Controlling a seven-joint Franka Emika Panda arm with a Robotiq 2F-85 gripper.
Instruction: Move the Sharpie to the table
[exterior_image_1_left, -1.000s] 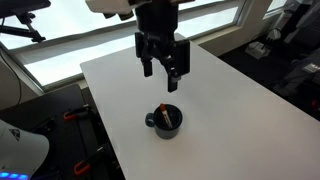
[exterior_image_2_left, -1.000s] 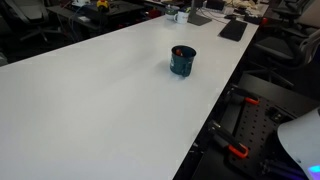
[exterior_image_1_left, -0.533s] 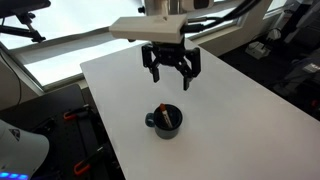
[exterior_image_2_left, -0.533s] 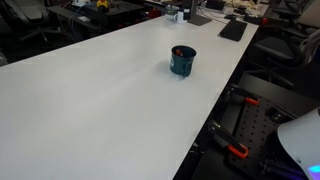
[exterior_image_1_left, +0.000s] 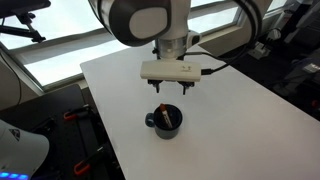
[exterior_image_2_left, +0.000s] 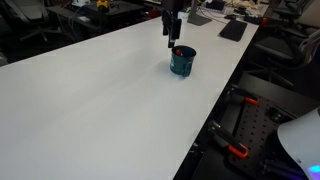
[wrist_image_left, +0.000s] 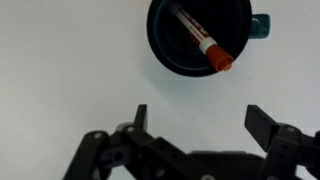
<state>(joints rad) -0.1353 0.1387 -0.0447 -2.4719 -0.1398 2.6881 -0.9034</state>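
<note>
The Sharpie (wrist_image_left: 203, 42), white with a reddish end, lies slanted inside a dark round mug (wrist_image_left: 165, 55). The mug stands on the white table (exterior_image_1_left: 230, 110) and shows in both exterior views (exterior_image_1_left: 166, 122) (exterior_image_2_left: 182, 61); the Sharpie's red tip shows at the mug's rim (exterior_image_1_left: 164, 113). My gripper (wrist_image_left: 200, 118) is open and empty, pointing straight down a little above the table. It hangs beside the mug, apart from it, in both exterior views (exterior_image_1_left: 172, 90) (exterior_image_2_left: 171, 36).
The table's edges drop off to dark floor with red-handled equipment (exterior_image_2_left: 236, 150). A keyboard (exterior_image_2_left: 233, 30) and other desk items lie at the table's far end. A window (exterior_image_1_left: 70, 45) runs behind the table.
The gripper has moved down and twisted about its upright axis, coming lower and closer to the mug. It has entered the second exterior view. The mug and Sharpie have not moved.
</note>
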